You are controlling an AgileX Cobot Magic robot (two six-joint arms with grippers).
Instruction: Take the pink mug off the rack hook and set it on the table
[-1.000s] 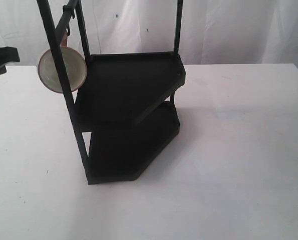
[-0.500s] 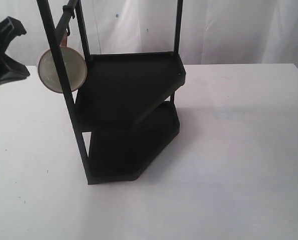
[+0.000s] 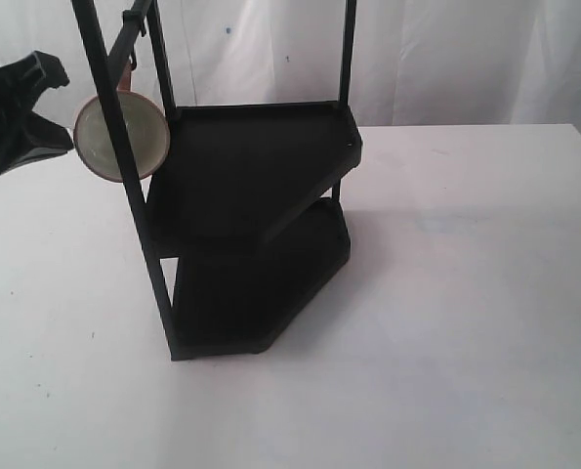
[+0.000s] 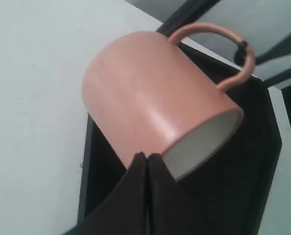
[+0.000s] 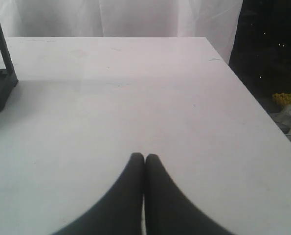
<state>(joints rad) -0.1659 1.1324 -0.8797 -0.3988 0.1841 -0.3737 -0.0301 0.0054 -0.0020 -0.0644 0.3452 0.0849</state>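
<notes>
The pink mug (image 3: 122, 136) hangs by its handle (image 4: 218, 44) from the rack hook (image 3: 132, 37) at the upper left of the black rack, its cream mouth facing the exterior camera. In the left wrist view the pink mug (image 4: 150, 98) fills the middle, handle looped over the hook's black tip (image 4: 242, 45). My left gripper (image 4: 146, 155) is shut with nothing in it, fingertips just short of the mug's wall; in the exterior view the left gripper (image 3: 51, 66) sits left of the mug. My right gripper (image 5: 144, 156) is shut over the bare table (image 5: 135, 88).
The tall black two-shelf rack (image 3: 261, 166) stands on the white table (image 3: 446, 293), its front post (image 3: 124, 176) crossing in front of the mug. A rack foot (image 5: 1, 93) shows in the right wrist view. The table edge (image 5: 253, 103) drops off beside clutter.
The left gripper has come in from the left edge, moving right toward the mug. Mug, rack and right arm have stayed still.
</notes>
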